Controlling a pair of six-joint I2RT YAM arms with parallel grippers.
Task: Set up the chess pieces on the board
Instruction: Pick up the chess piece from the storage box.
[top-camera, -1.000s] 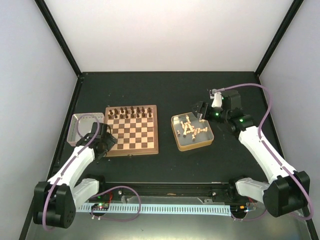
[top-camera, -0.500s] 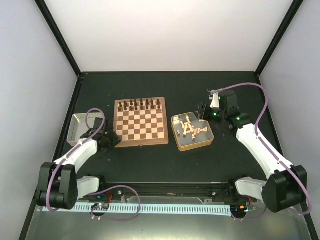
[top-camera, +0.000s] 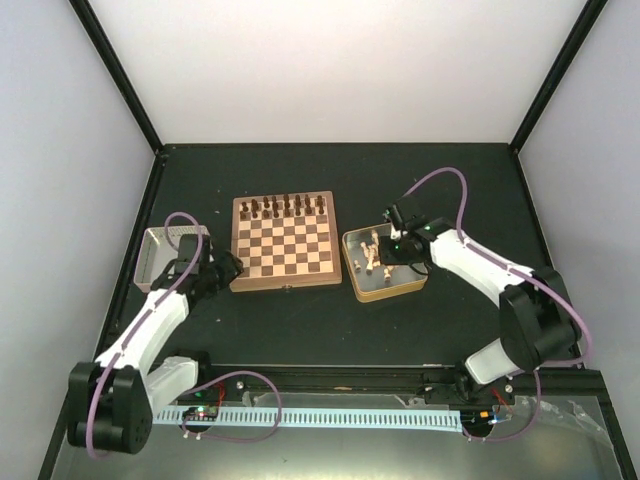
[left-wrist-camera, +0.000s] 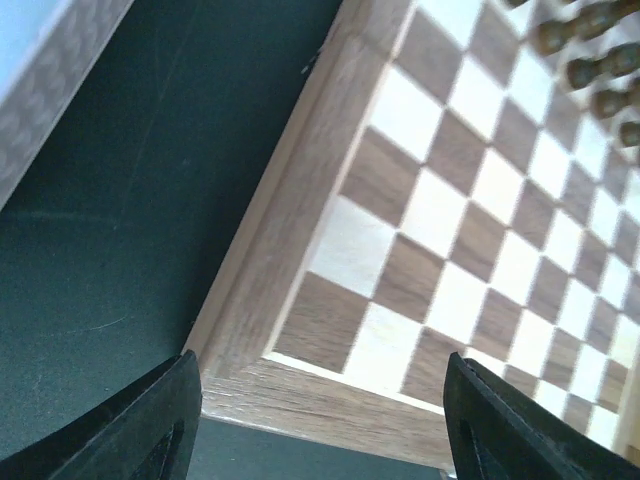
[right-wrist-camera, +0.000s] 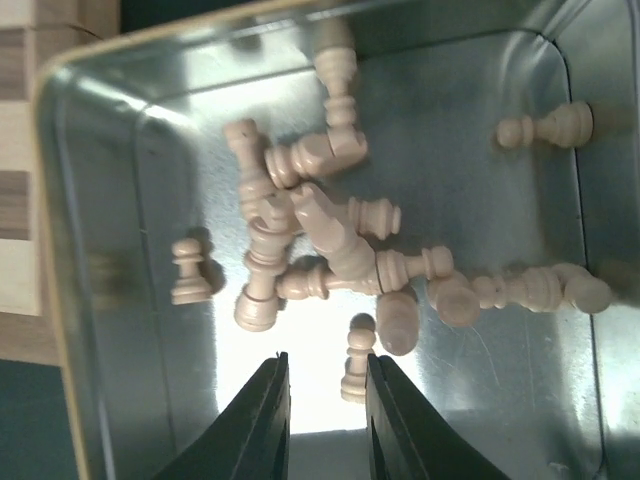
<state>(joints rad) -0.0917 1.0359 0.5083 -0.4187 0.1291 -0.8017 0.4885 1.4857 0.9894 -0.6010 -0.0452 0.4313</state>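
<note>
The board (top-camera: 285, 245) lies left of centre, with dark brown chessmen (top-camera: 285, 207) along its far rows. The pale chess pieces (top-camera: 372, 255) lie heaped in a gold-rimmed tin (top-camera: 390, 295) to its right. My right gripper (top-camera: 388, 248) hangs over that tin. In the right wrist view its jaws (right-wrist-camera: 325, 357) stand narrowly open above the tin floor, a small pawn (right-wrist-camera: 357, 360) lying below them, unclamped. My left gripper (top-camera: 222, 270) is open at the board's near left corner (left-wrist-camera: 300, 330), with its fingers astride that corner.
A second, grey tin (top-camera: 160, 262) sits left of the board, close to my left arm. The black table is ringed by a dark frame and pale walls. The heap of pale pieces (right-wrist-camera: 330, 240) fills the middle of the gold-rimmed tin (right-wrist-camera: 60, 250).
The board has slid right and away and turned a little. My right gripper has come down towards the pieces, its jaws narrowing. The left gripper stays at the board's corner.
</note>
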